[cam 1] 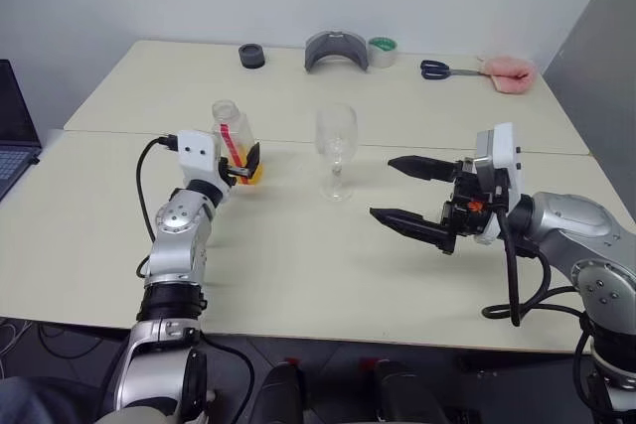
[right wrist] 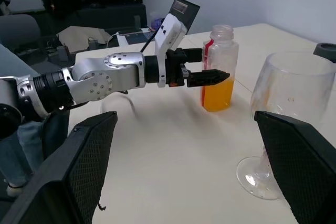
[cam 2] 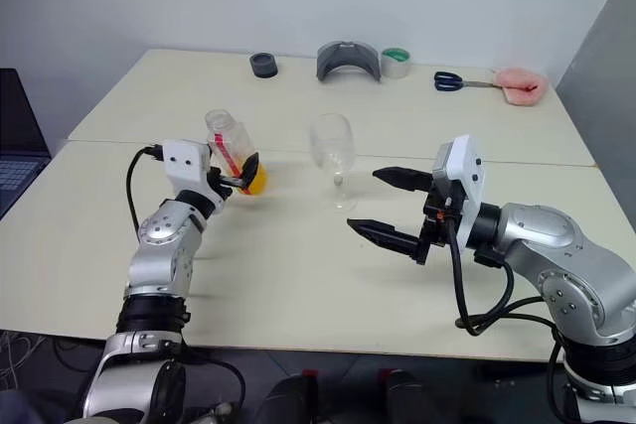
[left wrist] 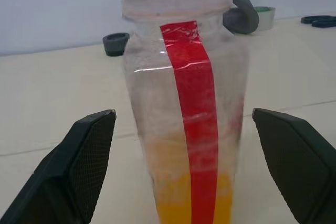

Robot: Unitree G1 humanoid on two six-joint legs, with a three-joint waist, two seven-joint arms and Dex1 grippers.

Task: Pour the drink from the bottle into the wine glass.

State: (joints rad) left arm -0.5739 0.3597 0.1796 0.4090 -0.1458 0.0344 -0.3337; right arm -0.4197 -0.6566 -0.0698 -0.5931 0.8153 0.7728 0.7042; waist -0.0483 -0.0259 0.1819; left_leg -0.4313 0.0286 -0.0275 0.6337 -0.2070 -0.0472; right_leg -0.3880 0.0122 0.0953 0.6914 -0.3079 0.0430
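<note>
- Pale cream table (cam 1: 298, 285) spans the scene against a plain white wall; its near edge runs just past the robot's arms, and a seam crosses it from left to right behind the bottle.
- Right gripper (cam 1: 407, 192) hovers over the near right of the table, pointing left, its two black fingers spread wide with nothing between them. Bare tabletop lies between it and the glass.
- Left gripper (cam 1: 245, 164) reaches forward at the near left, fingers wide apart on either side of the bottle (cam 1: 235, 140). In the left wrist view both pads stand clear of the bottle's walls, so it is not gripped.
- That bottle stands upright, uncapped, with a red stripe down its side. The drink (right wrist: 217, 94) is orange and fills only the bottom part.
- Wine glass (cam 1: 336, 150) stands upright just right of the bottle, apart from it, and looks empty.
- From the head views the left fingers partly hide the bottle's base; the right wrist view shows its liquid level plainly.
- At the far edge sit a dark round object (cam 1: 252, 56), a grey curved piece (cam 1: 336, 51), a tape roll (cam 1: 383, 51), scissors (cam 1: 444, 70) and a pink item (cam 1: 509, 71), too small to identify.
- A laptop (cam 1: 15, 126) is cut off at the left edge.
</note>
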